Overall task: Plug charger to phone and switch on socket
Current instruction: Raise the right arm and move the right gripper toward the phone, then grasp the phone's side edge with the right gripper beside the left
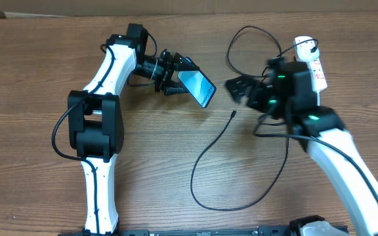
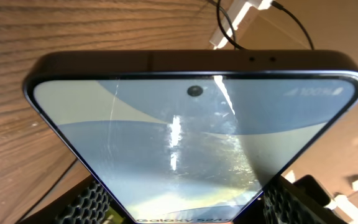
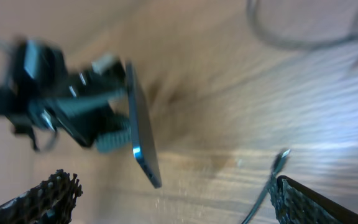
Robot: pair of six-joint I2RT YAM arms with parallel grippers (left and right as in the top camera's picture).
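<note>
Brown wood-grain tabletop [image 1: 38, 72] fills my overhead feed, with both arms reaching in from the near edge. On my left, the left hand [image 1: 178, 77] is clamped on the phone [image 1: 197, 87], its pads [image 2: 92, 200] pressing the two long sides near the top of the handset; the light blue screen tilts up and toward the right arm, and the left wrist view shows the "Galaxy S24" lettering low between the fingers. The phone's lower corner is held clear of the wood. The right hand [image 1: 237, 90] hangs released and empty, jaws spread wide, just across from the phone with a gap between them. The charger [image 1: 192, 178] lies loose on the tabletop in a big loop, and its small connector tip [image 1: 233, 114] rests on the wood just below the right hand, apart from the phone. Behind the right arm, the socket [image 1: 317, 72] sits near the far right, with a white plug [image 1: 301, 44] at its far end where the black cable joins
</note>
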